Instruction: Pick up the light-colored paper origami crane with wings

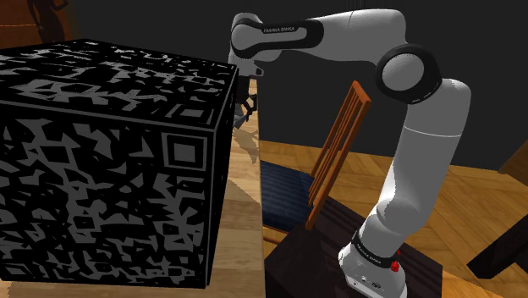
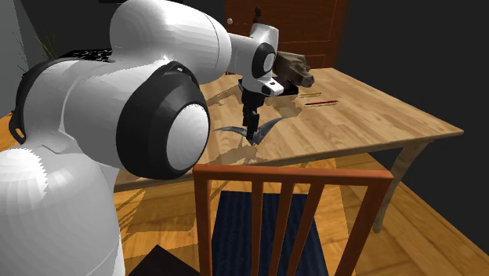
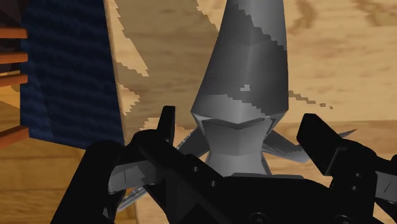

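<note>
Two fingers (image 3: 168, 127) apart, one grey crane (image 3: 245, 83) between, one wooden table (image 3: 343, 57)

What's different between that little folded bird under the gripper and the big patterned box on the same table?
The crane is plain grey; the box is black with jagged grey patches. The crane is pointed, with wings spread; the box is a square-edged block. The crane lies between the open fingers of the gripper, which do not touch it; the box stands to one side. Both rest on the wooden table.
</note>
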Tool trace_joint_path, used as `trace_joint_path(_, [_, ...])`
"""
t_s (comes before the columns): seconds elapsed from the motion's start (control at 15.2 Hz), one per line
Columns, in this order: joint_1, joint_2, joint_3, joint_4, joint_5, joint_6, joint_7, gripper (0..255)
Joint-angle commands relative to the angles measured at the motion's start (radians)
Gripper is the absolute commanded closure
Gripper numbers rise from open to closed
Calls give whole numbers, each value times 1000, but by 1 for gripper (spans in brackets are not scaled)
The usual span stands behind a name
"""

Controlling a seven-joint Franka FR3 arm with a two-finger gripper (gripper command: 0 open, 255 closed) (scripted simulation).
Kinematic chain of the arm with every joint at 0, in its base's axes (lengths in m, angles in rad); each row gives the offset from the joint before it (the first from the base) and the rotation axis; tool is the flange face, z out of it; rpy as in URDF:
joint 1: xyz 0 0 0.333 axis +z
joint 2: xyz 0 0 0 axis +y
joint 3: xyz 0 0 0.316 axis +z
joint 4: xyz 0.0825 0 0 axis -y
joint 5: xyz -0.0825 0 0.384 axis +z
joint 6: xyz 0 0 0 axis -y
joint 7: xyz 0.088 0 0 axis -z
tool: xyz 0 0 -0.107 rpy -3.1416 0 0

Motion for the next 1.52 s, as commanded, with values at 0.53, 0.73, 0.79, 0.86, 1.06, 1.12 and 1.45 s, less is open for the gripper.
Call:
trace_joint_path(0.53, [0,1,0,-14,0,16,-1,255])
trace_joint_path(0.73, [0,1,0,-15,0,16,-1,255])
trace_joint_path(0.79, [0,0,0,-3,0,3,0,255])
trace_joint_path(0.86, [0,-1,0,10,0,-10,2,255])
trace_joint_path(1.06, [0,-2,1,49,0,-50,5,255])
trace_joint_path(1.12, [0,-1,1,63,0,-63,7,255])
trace_joint_path(1.45, [1,4,1,137,-2,-132,14,255])
